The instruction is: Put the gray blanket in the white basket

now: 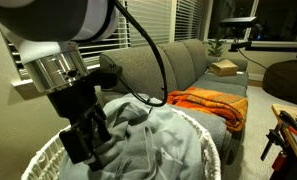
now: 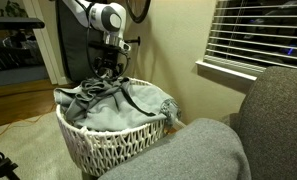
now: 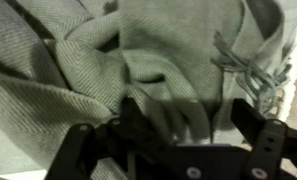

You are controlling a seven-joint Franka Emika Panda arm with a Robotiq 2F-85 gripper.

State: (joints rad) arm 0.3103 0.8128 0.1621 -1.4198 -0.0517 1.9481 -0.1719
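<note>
From the left in an exterior view: basket [image 1: 40, 160] rim, then fingers [image 1: 88, 142] spread wide and gripping nothing. Poised close over the gray blanket [image 1: 158, 135], contact hard to tell, with the blanket heaped inside the basket and filling it, well apart from the orange blanket [image 1: 208, 103] on the sofa [image 1: 178, 62] at right. Probably nearly done, so lift straight up with the fingers parted, taking care not to snag a fold, then check the fringed corner [image 2: 168, 108] draped over the rim at right and tuck it in if likely to drag the cloth out.
</note>
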